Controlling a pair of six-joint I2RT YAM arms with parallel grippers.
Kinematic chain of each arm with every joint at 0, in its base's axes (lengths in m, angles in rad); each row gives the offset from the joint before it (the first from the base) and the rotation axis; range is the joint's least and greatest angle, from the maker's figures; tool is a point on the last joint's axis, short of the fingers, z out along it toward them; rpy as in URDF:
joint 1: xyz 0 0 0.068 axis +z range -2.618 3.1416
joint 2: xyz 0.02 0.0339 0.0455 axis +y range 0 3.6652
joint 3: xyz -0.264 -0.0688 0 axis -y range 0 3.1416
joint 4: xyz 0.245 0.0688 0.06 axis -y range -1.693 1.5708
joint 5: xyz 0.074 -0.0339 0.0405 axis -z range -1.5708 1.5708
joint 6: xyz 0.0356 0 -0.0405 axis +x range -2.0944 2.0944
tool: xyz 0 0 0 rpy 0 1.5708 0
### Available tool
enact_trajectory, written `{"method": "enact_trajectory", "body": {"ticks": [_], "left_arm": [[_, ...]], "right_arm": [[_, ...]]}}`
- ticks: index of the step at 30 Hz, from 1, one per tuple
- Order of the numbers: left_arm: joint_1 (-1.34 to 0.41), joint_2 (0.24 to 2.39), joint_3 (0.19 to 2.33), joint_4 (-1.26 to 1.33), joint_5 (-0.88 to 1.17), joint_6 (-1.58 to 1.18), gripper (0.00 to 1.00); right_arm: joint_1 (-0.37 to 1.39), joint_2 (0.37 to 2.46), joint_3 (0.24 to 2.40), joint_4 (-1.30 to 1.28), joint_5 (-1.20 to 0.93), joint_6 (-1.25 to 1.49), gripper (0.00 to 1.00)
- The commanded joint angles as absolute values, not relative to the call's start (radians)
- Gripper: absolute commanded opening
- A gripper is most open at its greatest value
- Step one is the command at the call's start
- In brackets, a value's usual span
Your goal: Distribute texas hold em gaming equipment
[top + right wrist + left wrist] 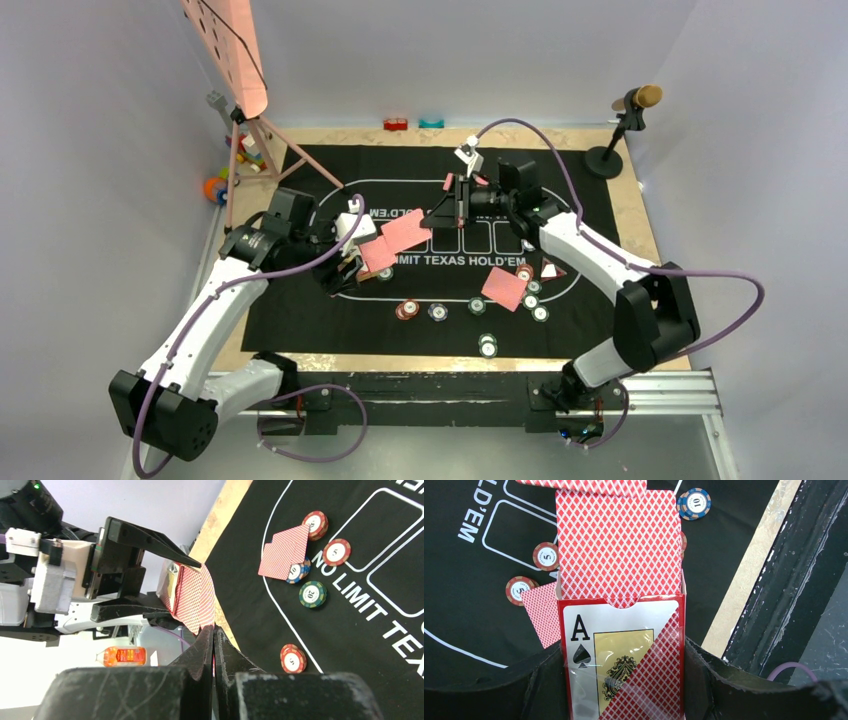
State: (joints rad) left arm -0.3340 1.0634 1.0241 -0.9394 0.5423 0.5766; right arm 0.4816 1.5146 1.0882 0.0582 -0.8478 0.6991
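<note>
- Playing cards [619, 545] at the point of the draw: right end effector [214, 630] closed tight on a corner of the top card [196, 600], with a red sliver showing between its pads.
- Left end effector [622, 647] clamped on both sides of the card box [621, 665], mouth turned toward the right arm.
- To draw well: pull slowly and straight along the length of the box, left clamp kept unmoved. Watch for a second card riding out with the first. Lift clear of the mouth before swinging toward a seat.
- Card box: open at the top, ace of spades printed on its front, top card standing most of the way out, red back up. Number of cards left inside not to be told.
- Further out: dealt cards [504, 288] face down on the black mat [300, 300], chips [438, 311] scattered near them singly and in small stacks. No tray or rack for chips in view.
- Mat spread flat over the surface [628, 200].
</note>
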Motion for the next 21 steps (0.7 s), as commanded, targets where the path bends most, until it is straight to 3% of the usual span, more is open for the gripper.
{"method": "enact_trajectory", "body": {"ticks": [1, 4, 12, 21], "left_arm": [[-0.328, 1.044, 1.024, -0.895, 0.566, 0.578, 0.00], [-0.326, 1.044, 1.020, -0.898, 0.572, 0.575, 0.00], [-0.325, 1.021, 1.022, -0.914, 0.574, 0.575, 0.00], [-0.319, 1.002, 1.020, -0.938, 0.577, 0.574, 0.00]], "right_arm": [[0.455, 1.452, 1.133, 0.049, -0.842, 0.693, 0.00], [0.435, 1.440, 1.162, -0.013, -0.755, 0.654, 0.00], [0.462, 1.557, 1.333, -0.321, -0.280, 0.432, 0.00], [0.684, 1.769, 1.576, -0.454, 0.384, 0.218, 0.00]]}}
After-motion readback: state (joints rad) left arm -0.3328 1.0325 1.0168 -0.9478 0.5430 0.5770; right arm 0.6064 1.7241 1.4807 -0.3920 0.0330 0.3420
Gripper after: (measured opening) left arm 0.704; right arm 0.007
